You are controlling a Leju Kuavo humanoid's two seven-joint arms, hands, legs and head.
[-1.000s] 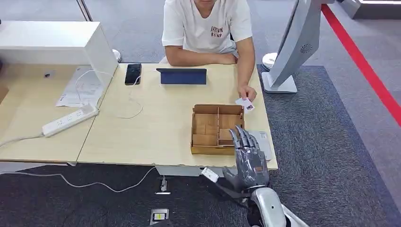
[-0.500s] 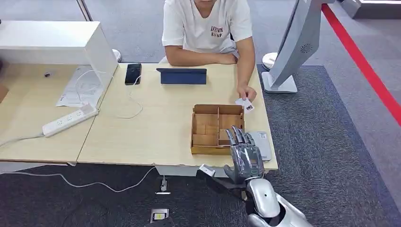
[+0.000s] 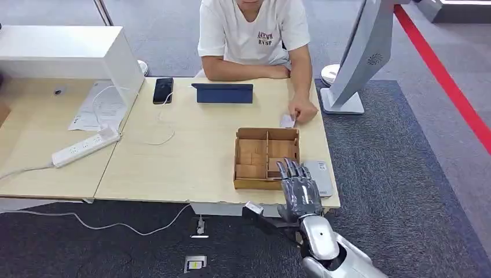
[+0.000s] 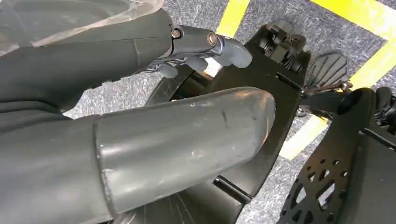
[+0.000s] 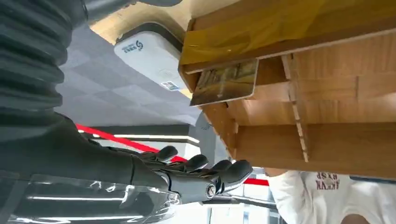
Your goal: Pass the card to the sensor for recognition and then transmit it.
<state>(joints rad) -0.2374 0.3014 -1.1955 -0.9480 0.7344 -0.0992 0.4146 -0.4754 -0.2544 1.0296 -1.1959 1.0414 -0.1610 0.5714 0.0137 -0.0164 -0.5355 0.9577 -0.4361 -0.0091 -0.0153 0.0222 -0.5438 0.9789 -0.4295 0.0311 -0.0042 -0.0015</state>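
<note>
A card (image 5: 224, 83) leans against the inner wall of the wooden divided box (image 3: 255, 155) (image 5: 327, 107), in the compartment nearest the sensor. The sensor (image 3: 320, 177) (image 5: 149, 58) is a flat grey-white device lying just right of the box. My right hand (image 3: 298, 191) (image 5: 187, 175) hovers flat over the box's near right corner, fingers straight and apart, holding nothing. A person seated across the table presses a second white card (image 3: 287, 120) to the tabletop with one hand (image 3: 303, 109), just beyond the box. My left hand (image 4: 187, 135) hangs by my body over the floor, holding nothing.
On the wooden table (image 3: 191, 156) lie a blue tablet (image 3: 223, 92), a black phone (image 3: 162, 90) with a white cable, a power strip (image 3: 85, 147) and papers. A white cabinet (image 3: 63, 52) stands at the far left, a grey kiosk base (image 3: 343, 103) right of the table.
My right hand has slid forward and lower, over the box's near right corner. The person's hand has moved the white card from the box's right corner to the table behind the box.
</note>
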